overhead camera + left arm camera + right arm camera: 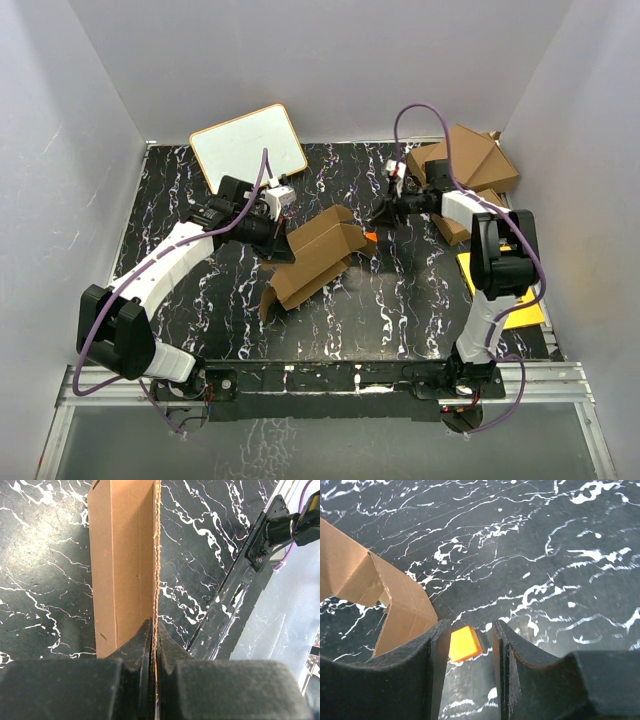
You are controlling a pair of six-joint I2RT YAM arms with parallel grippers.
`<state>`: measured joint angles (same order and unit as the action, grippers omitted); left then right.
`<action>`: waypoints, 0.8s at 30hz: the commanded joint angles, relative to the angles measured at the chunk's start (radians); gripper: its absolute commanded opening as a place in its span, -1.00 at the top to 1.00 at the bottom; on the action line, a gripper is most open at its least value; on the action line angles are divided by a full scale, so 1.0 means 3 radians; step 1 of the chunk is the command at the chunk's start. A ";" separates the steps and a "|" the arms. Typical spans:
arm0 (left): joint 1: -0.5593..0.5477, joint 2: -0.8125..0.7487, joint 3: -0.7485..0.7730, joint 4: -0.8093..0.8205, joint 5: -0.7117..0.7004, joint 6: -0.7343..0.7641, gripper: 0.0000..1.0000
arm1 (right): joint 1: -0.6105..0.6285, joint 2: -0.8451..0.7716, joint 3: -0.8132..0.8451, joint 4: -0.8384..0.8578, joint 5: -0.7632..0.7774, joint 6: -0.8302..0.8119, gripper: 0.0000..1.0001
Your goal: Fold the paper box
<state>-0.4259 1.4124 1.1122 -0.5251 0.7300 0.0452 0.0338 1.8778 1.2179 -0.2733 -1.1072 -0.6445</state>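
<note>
Brown paper box (125, 565) is seen clamped by the left end effector (154, 627) only in its wrist view; the right end effector (470, 630) is parted.

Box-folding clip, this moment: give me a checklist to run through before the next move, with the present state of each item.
1. Left gripper clamped on an edge of the paper box: ok.
2. Right gripper open and holding nothing: ok.
3. Paper box folded shut: not ok, it is held partly open by the left gripper.
4. Right gripper touching the paper box beside it: cannot tell.
5. Orange piece, seen between the right gripper's fingers, out of the way: cannot tell.
</note>
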 commanded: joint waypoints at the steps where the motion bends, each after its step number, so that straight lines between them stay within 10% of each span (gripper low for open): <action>1: -0.0017 -0.0080 0.0046 -0.0111 -0.0006 0.0066 1.00 | 0.0146 0.0113 0.0244 -0.0185 -0.0113 -0.0716 0.12; 12: -0.0017 -0.0110 0.0000 -0.0072 -0.0004 0.0077 1.00 | 0.0186 0.0173 0.0225 -0.1759 -0.0604 -0.3532 -0.37; 24: -0.0017 -0.0132 -0.0055 0.0001 0.0006 0.0069 1.00 | 0.0334 0.0405 0.0528 -0.2255 -0.0580 -0.4117 -0.33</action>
<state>-0.4259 1.4120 1.1118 -0.5228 0.7288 0.0528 0.1230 1.9980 1.3460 -0.8886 -1.1950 -1.7355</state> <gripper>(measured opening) 0.010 0.676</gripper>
